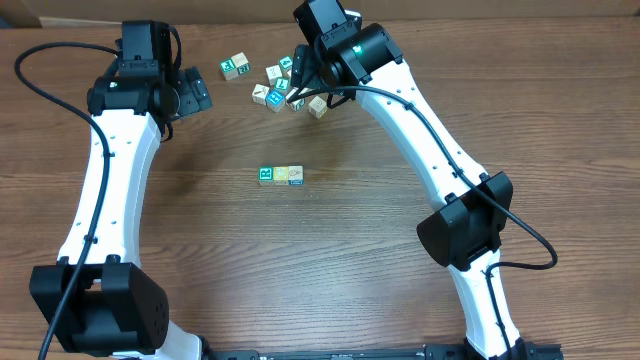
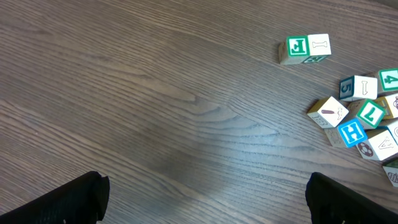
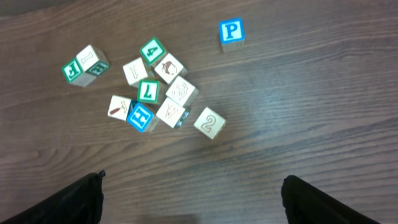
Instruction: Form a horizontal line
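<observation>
A short row of three small cubes (image 1: 281,175) lies at the table's middle, side by side: a teal-lettered one (image 1: 266,175) on the left, a pale one (image 1: 281,174) in the middle and one with a blue mark (image 1: 295,175) on the right. My right gripper (image 1: 303,92) hovers over the loose pile of cubes (image 1: 275,88) at the back. In the right wrist view the right gripper (image 3: 193,196) is open and holds nothing, with the pile (image 3: 152,93) ahead of it. My left gripper (image 1: 200,93) is open left of the pile, over bare wood (image 2: 205,199).
A green J cube (image 3: 84,65) lies apart at the pile's left and shows in the left wrist view too (image 2: 305,50). A blue P cube (image 3: 231,32) sits alone beyond the pile, and a "2" cube (image 3: 209,122) at its right edge. Cardboard (image 1: 20,12) borders the far edge.
</observation>
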